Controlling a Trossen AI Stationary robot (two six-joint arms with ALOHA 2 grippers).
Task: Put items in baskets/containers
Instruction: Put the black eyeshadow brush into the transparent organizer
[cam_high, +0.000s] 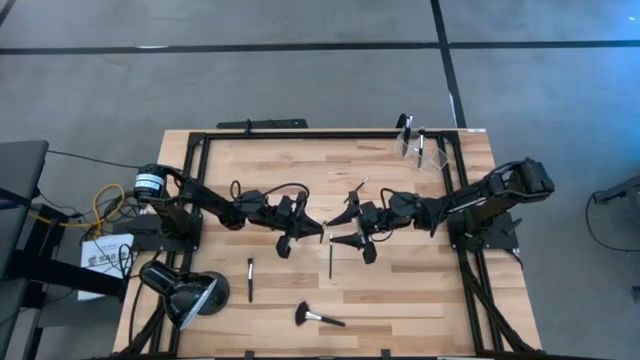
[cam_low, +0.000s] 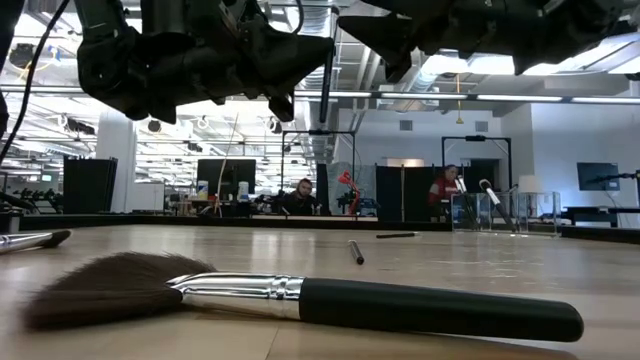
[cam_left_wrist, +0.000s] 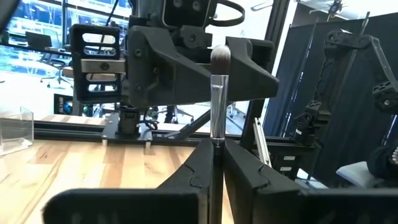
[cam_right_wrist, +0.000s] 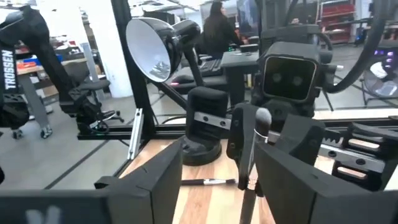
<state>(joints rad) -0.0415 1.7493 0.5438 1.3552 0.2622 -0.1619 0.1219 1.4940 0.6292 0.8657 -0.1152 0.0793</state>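
A slim makeup brush stands upright between the two grippers above the middle of the table, bristle head up. My left gripper is shut on it. My right gripper faces it from the table's right side, open, with one finger on either side of the brush and not touching it. The clear container stands at the far right corner with brushes leaning in it. A fluffy-headed brush and slim brushes lie flat on the table. My left gripper pinches the brush between its two fingers, just below the metal ferrule. The fingers come level from the table's left side and lie across the brush. The brush is lifted clear and upright, and its handle hangs below the fingers.
A black dome lamp stands at the near left corner. A black frame runs round the table's edges. People sit in the room beyond the far edge. Bare wood lies near the front edge, right of the fluffy brush.
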